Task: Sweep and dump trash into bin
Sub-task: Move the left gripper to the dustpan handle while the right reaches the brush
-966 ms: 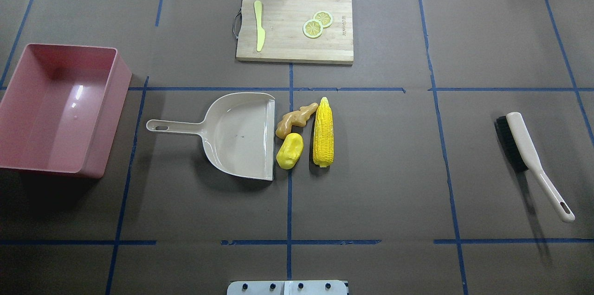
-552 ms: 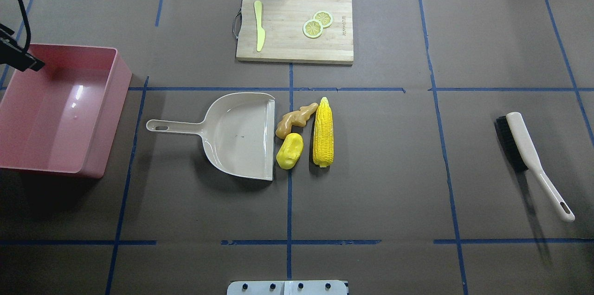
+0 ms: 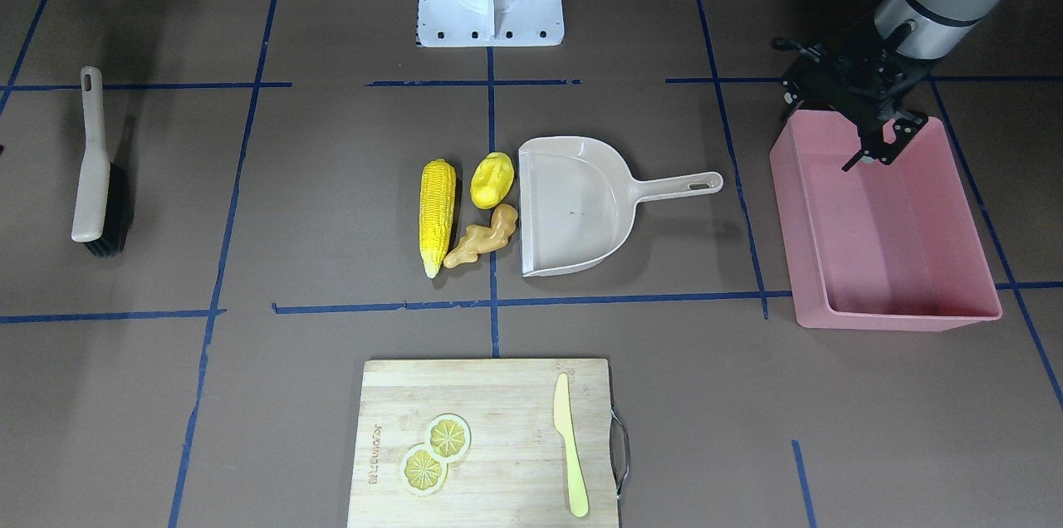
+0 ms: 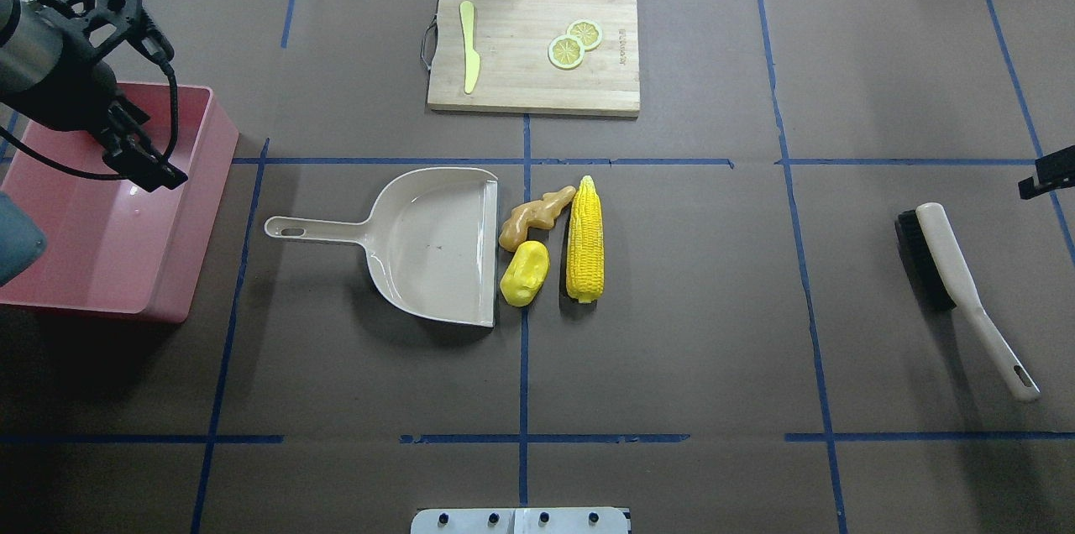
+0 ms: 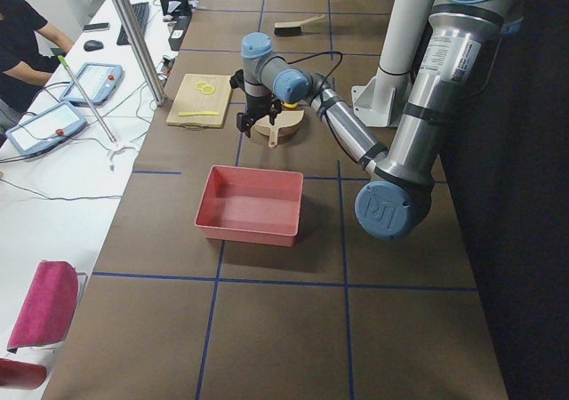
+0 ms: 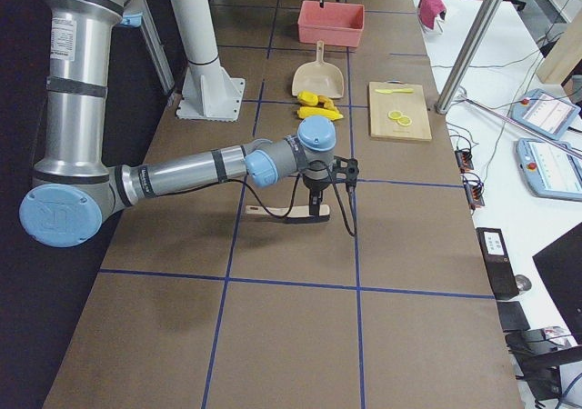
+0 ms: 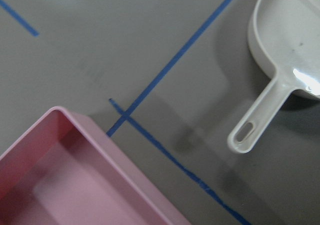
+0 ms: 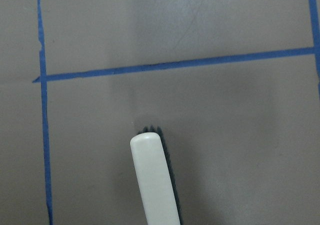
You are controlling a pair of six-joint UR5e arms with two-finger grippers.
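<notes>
Left pincer [image 3: 870,156] parted, empty, above bin [image 3: 897,316].

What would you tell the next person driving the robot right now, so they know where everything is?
Left tool: hangs over the pink bin, looks open, holds nothing.
Right tool: hangs by the brush, which lies on the table; open.
Trash: the corn cob, yellow lump and ginger root lie on the table at the dustpan mouth, none inside it. The bin is empty.
Done: nothing swept or picked up yet.
Left to do: take brush and dustpan, sweep all three in, tip them into the bin.
</notes>
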